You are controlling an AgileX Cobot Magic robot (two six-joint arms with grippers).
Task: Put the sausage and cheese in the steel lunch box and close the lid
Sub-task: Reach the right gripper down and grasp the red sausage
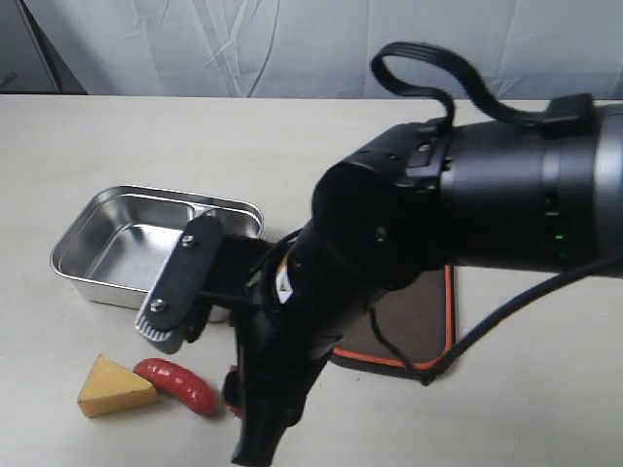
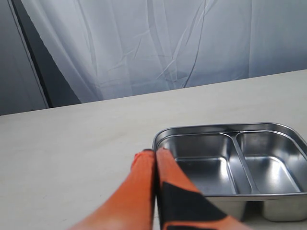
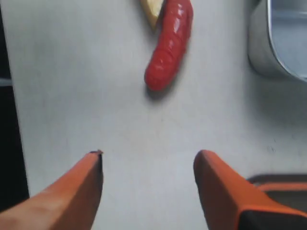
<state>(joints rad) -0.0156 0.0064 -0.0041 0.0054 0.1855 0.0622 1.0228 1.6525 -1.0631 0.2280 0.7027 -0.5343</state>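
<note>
Your right gripper [image 3: 149,158] hangs over the pale bench [image 1: 146,136] with its two orange fingers [image 3: 81,191] spread wide apart and nothing between them. Only bare benchtop shows in the gap. Just ahead of the fingertips in the right wrist view lies the sausage [image 3: 170,45], red, glossy and ridged, flat on the bench and clear of both fingers. The yellow cheese [image 3: 152,9] sits just beside its far end. In the exterior view the same pair rests near the front edge of the scene, with the cheese [image 1: 115,386] wedge on the left and the sausage [image 1: 177,384] curving away to its right. Both are outside the steel lunch box [image 1: 97,290], which stands just behind them with its lid off. Your right arm [image 1: 467,204] reaches across from the right and fills much of that view. It covers part of the lid [image 1: 419,321], which lies flat on the bench to the right of the box with its orange seal showing along the edge. Your left gripper [image 2: 153,153] is clenched, its orange fingers pressed together with nothing visible between them. It is raised above the bench near one corner of the steel lunch box [image 2: 225,128], whose two compartments shine before a white curtain [image 2: 168,43].
</note>
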